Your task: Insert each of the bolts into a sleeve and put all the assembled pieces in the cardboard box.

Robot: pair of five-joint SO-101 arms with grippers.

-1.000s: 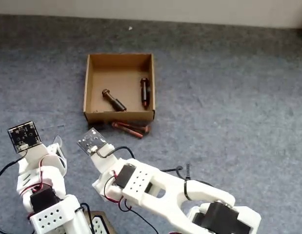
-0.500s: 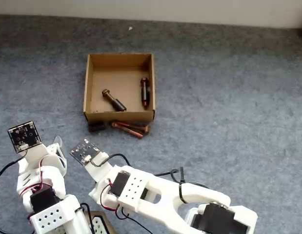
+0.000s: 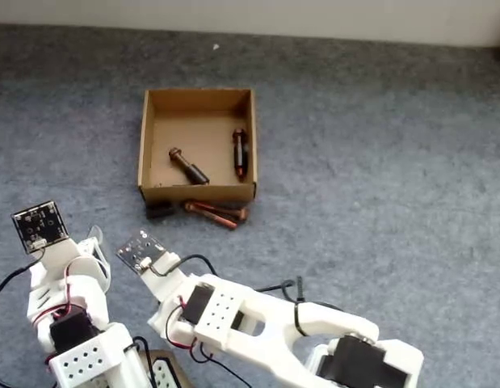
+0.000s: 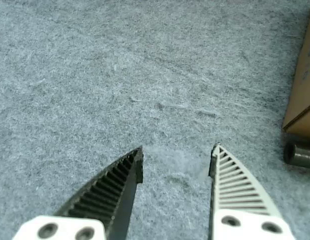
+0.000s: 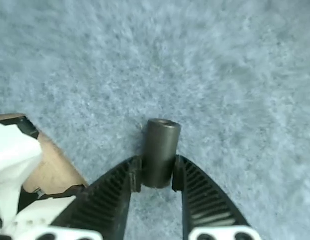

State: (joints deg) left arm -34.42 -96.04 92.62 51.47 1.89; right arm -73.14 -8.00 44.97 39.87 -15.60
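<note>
Toward the near left corner of the tabletop (image 3: 379,162), the right gripper (image 5: 156,162) is closing on a dark sleeve (image 5: 160,147). One finger is on each side of the sleeve's lower half, and its open end points away from the gripper. The left gripper (image 4: 177,150) hangs over bare grey surface with its fingers apart and nothing between them.

The step in hand looks like mating this sleeve with a bolt. To do it well, the grip should stay low on the sleeve so the bore is free. The left gripper would best take a bolt by its head end, then line the shank up squarely with the opening before pushing.

Two copper bolts (image 3: 216,213) lie together just beside the front wall of the cardboard box (image 3: 197,192). That leaves little finger room on the wall side, and both bolts could be caught at once. A second sleeve (image 3: 159,210) lies near them by the box's front left corner and is easily knocked. Two assembled pieces (image 3: 187,166) already rest inside the box.
</note>
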